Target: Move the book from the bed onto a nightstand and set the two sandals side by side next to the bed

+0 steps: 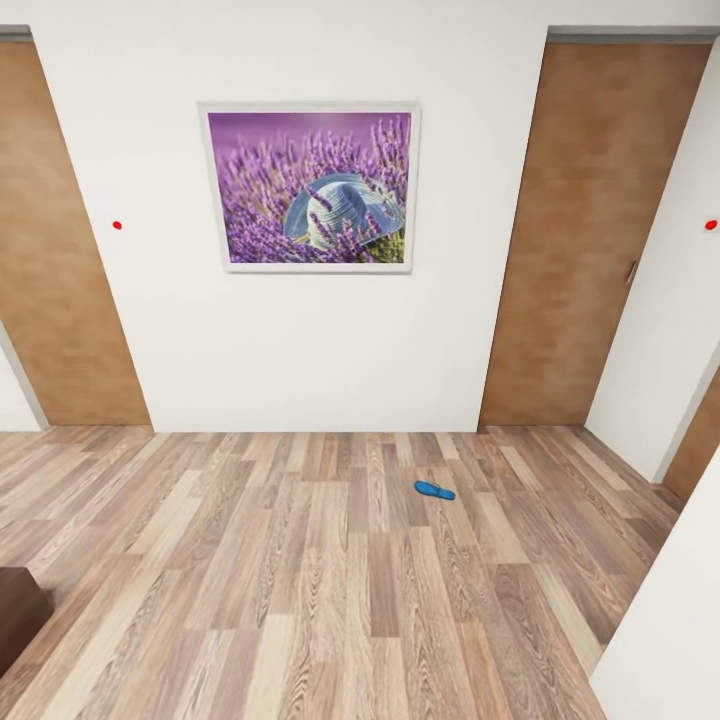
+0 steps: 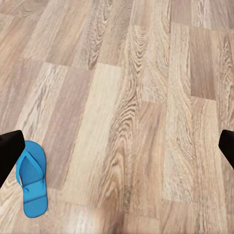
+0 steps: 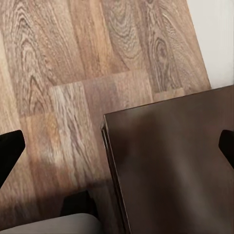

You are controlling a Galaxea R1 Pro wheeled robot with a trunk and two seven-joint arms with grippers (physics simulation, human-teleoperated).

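Blue against the brown planks, one sandal [image 1: 434, 490] lay flat on the floor [image 1: 300, 560] well ahead of me in the head view, right of centre and near the white wall [image 1: 300, 340] that carried a lavender picture [image 1: 310, 187]. Two brown doors [image 1: 590, 240] stood at either side of that wall. In the left wrist view a sandal [image 2: 31, 178] lay sole down with its thong strap up, just beside one dark fingertip of the left pincer [image 2: 117, 146]; I could not say whether this was the same sandal or the second one. The fingertips [image 2: 9, 151] of that pincer sat far apart at the two edges of the view, so it was wide and held nothing. The right pincer [image 3: 117, 146] was also wide and empty, and it hung above the corner of a dark reddish-brown surface [image 3: 170, 161], which I took for the nightstand, though I was not sure.

I judged that the sandal step was in hand and not yet begun, as no sandal was gripped. The next move called for lowering the left pincer over the near sandal and closing on its thin edge or strap; a flat sole on the floor gives little to hold.
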